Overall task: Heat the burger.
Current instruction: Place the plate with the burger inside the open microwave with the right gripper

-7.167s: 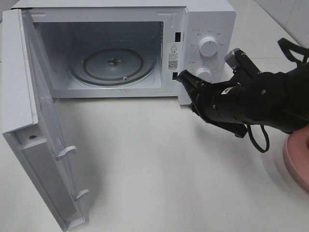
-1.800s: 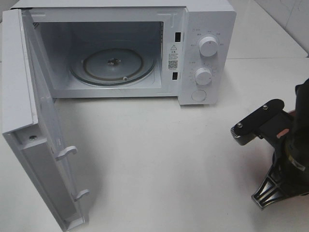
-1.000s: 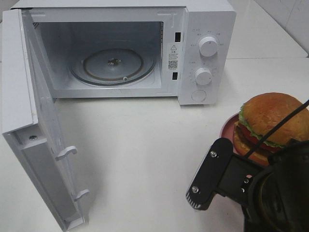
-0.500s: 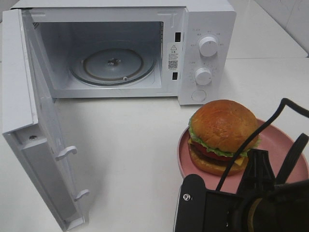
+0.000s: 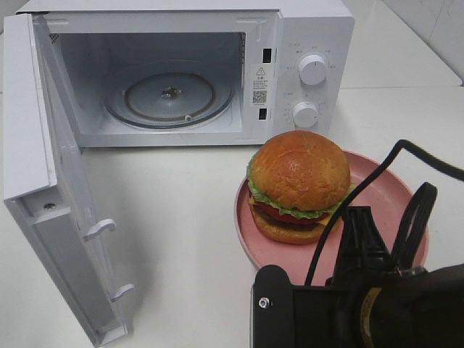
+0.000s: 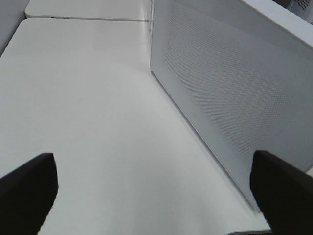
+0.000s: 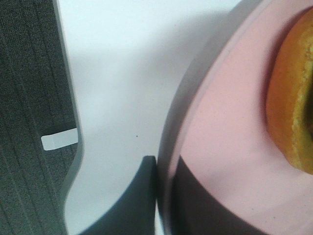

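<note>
Exterior high view: the burger [image 5: 299, 177] sits upright on a pink plate [image 5: 395, 192] just in front of the microwave [image 5: 312, 29], below its two dials and outside the cavity. The microwave's door [image 5: 43, 181] stands swung wide, and the glass turntable [image 5: 170, 98] inside is bare. The right arm's black body and a looping cable [image 5: 406, 156] cover the side of the plate farthest from the microwave, so the right gripper [image 5: 359, 235] shows only as a dark wedge lying on the plate in front of the burger. The right wrist view settles the grip: the right gripper [image 7: 164, 196] is clamped on the plate's rim, one finger under it and one on top, with only a sliver of the burger's lower bun [image 7: 288, 112] in frame. The left arm is out of the high view. In the left wrist view the left gripper [image 6: 156, 196] hangs spread wide with nothing between its fingers, over the white table [image 6: 83, 107] beside a white dotted panel [image 6: 230, 83]; whether that is the microwave's door or casing cannot be told.
</note>
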Tool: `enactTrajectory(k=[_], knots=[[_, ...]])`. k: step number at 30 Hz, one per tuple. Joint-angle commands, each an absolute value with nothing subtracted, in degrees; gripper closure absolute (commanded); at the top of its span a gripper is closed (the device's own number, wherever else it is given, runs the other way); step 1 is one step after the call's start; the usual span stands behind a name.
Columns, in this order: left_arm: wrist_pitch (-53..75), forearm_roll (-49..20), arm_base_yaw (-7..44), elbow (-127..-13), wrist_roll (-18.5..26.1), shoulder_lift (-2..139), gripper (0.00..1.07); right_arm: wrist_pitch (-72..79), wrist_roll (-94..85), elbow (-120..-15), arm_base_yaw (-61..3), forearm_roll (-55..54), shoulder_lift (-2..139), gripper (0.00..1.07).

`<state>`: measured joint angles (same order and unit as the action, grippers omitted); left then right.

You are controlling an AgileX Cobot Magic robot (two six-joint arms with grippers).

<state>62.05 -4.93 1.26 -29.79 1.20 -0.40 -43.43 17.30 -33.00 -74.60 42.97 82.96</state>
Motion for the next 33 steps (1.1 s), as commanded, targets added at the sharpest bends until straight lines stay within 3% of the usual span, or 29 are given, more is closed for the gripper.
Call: enactTrajectory(k=[1, 9, 19, 21, 29, 33], knots=[[61.31, -5.39, 1.32, -29.68, 1.2, -1.15, 0.07, -41.83, 16.96, -33.0, -74.89, 47.84, 82.68, 1.07], [61.31, -5.39, 1.32, -29.68, 1.2, -1.15, 0.07, -34.55, 11.69, -33.0, -73.51, 50.08, 82.68, 1.07], [61.31, -5.39, 1.32, -29.68, 1.2, -1.15, 0.07, -27.04, -3.15, -33.17, -65.2, 49.33, 82.68, 1.07], [61.31, -5.39, 1.32, -29.68, 1.2, -1.15, 0.07, -24.64, -10.89, -34.43, -61.48, 45.78, 82.68, 1.07], [61.31, -5.39, 1.32, -29.68, 1.2, -1.15, 0.07, -22.17, -23.61, -37.36, -56.44, 41.48, 82.79, 1.07], [61.31, -5.39, 1.32, -29.68, 1.2, -1.15, 0.07, -20.45, -36.78, -39.99, -51.22, 32.6, 82.85, 1.07]])
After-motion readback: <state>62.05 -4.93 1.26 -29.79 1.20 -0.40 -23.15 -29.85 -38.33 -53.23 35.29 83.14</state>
